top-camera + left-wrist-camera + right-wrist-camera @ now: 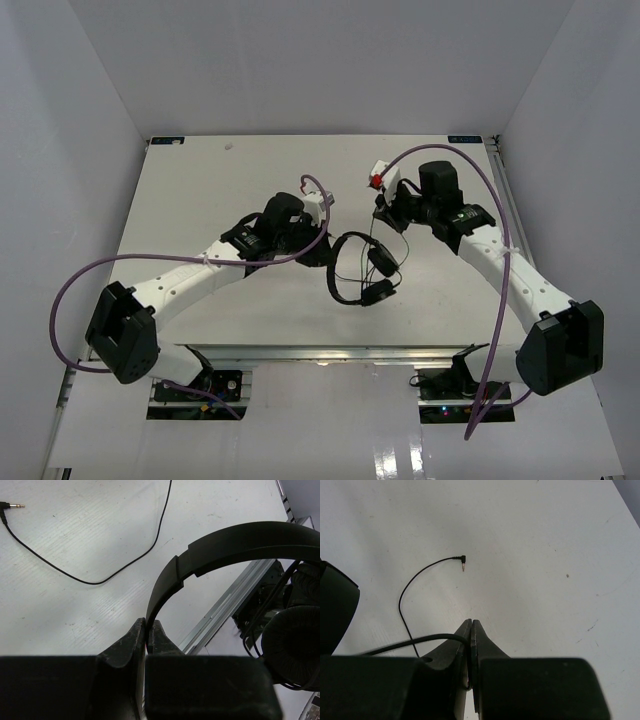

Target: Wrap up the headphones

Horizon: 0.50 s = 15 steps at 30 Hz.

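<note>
The black headphones [358,272] are at the table's middle, headband [338,262] to the left and two earcups [380,262] to the right. My left gripper [328,250] is shut on the headband [225,545], pinched between its fingertips [148,630]; one padded earcup [292,642] hangs at the right. My right gripper [384,208] is shut on the thin black cord [410,642], which enters between the jaws from the left [471,626]. The cord's free end loops over the table to the plug [462,562], which also shows in the left wrist view [15,505].
The white table [220,190] is enclosed by white walls on three sides. Its near edge has an aluminium rail [225,610] with the arm bases below. Thick purple robot cables [300,255] arc over both arms.
</note>
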Motion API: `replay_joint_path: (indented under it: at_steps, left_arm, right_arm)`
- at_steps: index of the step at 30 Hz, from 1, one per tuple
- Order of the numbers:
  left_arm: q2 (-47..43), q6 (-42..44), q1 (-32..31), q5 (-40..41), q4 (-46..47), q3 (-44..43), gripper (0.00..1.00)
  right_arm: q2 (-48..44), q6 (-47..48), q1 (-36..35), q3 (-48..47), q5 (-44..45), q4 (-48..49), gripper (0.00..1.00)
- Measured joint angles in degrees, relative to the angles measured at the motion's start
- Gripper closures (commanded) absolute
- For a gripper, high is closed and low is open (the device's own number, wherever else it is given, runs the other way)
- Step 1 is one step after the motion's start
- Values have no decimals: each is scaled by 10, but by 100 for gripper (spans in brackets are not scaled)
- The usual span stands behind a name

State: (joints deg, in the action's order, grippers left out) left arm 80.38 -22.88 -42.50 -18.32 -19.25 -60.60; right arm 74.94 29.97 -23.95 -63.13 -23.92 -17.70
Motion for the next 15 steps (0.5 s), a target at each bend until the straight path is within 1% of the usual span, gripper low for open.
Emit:
replay_joint_path:
  at_steps: [9, 15]
  left_arm:
    - [16, 6, -1, -12, 2, -3, 100]
    - [15, 8, -1, 9, -4, -7, 100]
  right_arm:
    - [5, -14, 5, 0, -7, 16, 92]
    - [4, -18, 28, 12, -21, 29, 92]
